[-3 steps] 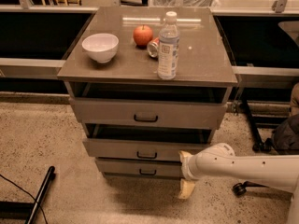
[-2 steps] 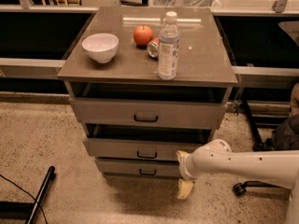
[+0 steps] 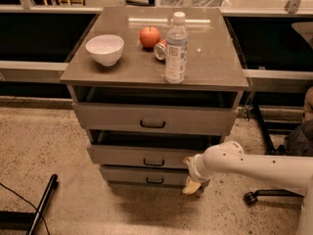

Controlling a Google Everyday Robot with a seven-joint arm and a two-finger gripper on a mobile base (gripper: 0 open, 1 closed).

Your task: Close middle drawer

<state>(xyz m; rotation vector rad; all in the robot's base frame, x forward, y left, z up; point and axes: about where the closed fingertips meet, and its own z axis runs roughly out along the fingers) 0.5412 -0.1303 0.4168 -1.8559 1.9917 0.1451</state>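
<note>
The middle drawer (image 3: 146, 155) is the second of three in a grey-beige cabinet. It stands pulled out a little, with a dark gap above its low front and a small dark handle (image 3: 154, 162) at its centre. My gripper (image 3: 190, 174) comes in from the right on a white arm (image 3: 244, 163). It is at the right end of the middle drawer's front, level with it and the lowest drawer (image 3: 146, 177). Its fingers are spread, one fingertip (image 3: 188, 159) against the middle drawer's front and the other (image 3: 191, 187) lower down. It holds nothing.
The taller top drawer (image 3: 154, 119) is also pulled out a little. On the cabinet top (image 3: 215, 62) stand a white bowl (image 3: 104, 48), a red apple (image 3: 149, 36), a water bottle (image 3: 176, 48) and a can lying on its side (image 3: 160, 49). A black pole (image 3: 41, 204) lies on the floor at left. A chair base (image 3: 252, 197) is at right.
My gripper has moved a little to the left, closer against the right end of the middle drawer's front. The drawers look much the same.
</note>
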